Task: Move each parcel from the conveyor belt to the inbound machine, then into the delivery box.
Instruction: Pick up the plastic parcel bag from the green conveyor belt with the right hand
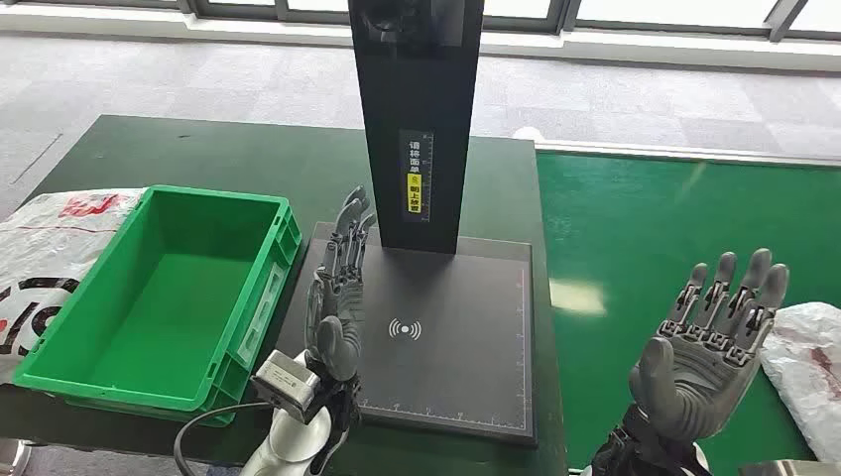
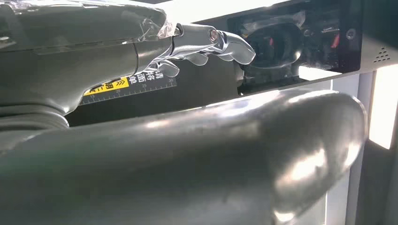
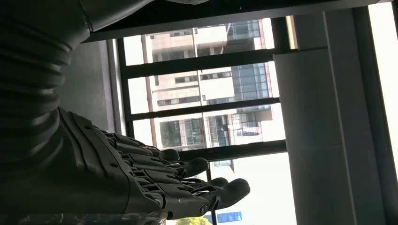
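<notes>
The fingers of the right hand [image 1: 716, 342] were spread apart and pointed upward, palm open, with nothing in them, low at the right of the head view above the green belt [image 1: 635, 238]. The parcel [image 1: 811, 357] that the next pick seemed to turn on lay just to the right of those fingers, at the lower right edge of the frame, close beside them but not touching. That made the right hand much the nearer of the two. The left hand [image 1: 339, 293] stood edge-on over the left part of the black scanner plate [image 1: 446, 327], at the foot of its black post [image 1: 417, 119]; its fingers were extended and close together and held nothing. The green box [image 1: 159, 297] stood at the lower left on the dark worktop [image 1: 198, 149], with no parcel inside, and a white printed bag [image 1: 50, 258] lay partly under its left side. The parcel was cut off by the frame edge, so its long axis and full outline could not be told. The wrist views showed no parcel; in the left one the thumb hid most of the picture.
</notes>
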